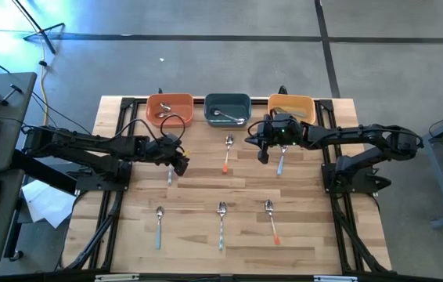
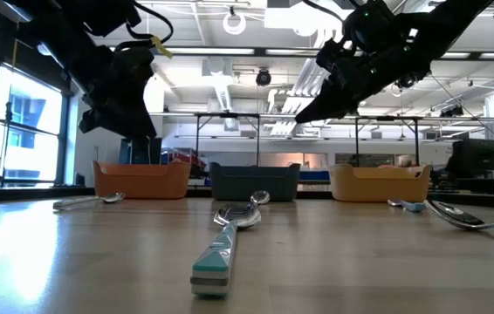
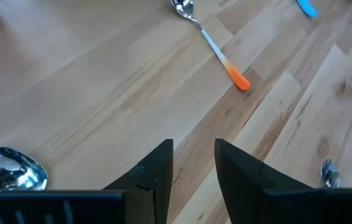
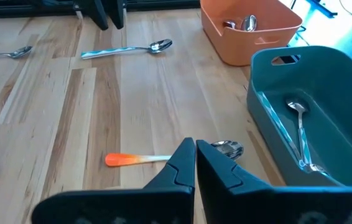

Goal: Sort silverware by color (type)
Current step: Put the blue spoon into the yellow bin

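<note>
My left gripper [image 1: 181, 166] [image 3: 194, 149] hangs open above the table with only bare wood between its fingers. A blue-handled spoon [image 1: 169, 175] [image 4: 126, 50] lies flat just beside it. My right gripper [image 1: 264, 157] [image 4: 195, 149] is shut and empty. It hangs over an orange-handled spoon [image 1: 228, 153] [image 4: 163, 157] that lies flat in front of the teal bowl [image 1: 228, 108]. A blue-handled spoon [image 1: 281, 161] lies to its right. The orange bowl [image 1: 169, 108] and the teal bowl hold silverware.
A yellow bowl [image 1: 290, 108] stands at the back right. Nearer the front edge lie two blue-handled spoons [image 1: 159, 227] [image 1: 221, 223] and an orange-handled one [image 1: 271, 222]. Bare wood lies between the two rows.
</note>
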Motion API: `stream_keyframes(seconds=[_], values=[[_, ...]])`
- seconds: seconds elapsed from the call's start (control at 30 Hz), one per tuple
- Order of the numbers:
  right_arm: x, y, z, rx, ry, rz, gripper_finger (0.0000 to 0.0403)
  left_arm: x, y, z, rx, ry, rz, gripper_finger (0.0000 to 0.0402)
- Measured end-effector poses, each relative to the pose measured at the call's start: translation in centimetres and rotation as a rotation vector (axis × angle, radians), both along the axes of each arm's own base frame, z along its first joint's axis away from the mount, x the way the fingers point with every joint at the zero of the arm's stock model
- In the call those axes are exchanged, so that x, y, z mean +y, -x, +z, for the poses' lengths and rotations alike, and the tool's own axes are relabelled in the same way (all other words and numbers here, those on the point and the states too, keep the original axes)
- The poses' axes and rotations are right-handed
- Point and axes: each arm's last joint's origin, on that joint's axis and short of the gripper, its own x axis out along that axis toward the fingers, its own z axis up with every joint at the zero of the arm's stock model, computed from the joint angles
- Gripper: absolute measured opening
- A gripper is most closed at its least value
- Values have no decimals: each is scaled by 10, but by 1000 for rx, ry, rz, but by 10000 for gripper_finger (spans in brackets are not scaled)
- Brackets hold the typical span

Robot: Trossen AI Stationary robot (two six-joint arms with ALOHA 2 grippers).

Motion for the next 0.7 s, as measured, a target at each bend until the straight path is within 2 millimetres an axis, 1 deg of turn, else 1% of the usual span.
stream_keyframes(seconds=[0.13, 0.27, 0.47, 0.7], values=[[0, 0, 0, 0, 0, 0, 0, 1, 0, 0, -7, -10, 70, 125], [0, 0, 0, 1, 0, 0, 0, 1, 2, -1, 16, -22, 64, 150], [0, 0, 0, 2, 1, 1, 0, 1, 8, -6, 96, -16, 70, 183], [0, 0, 0, 1, 0, 0, 0, 2, 11, -8, 122, -31, 104, 193]])
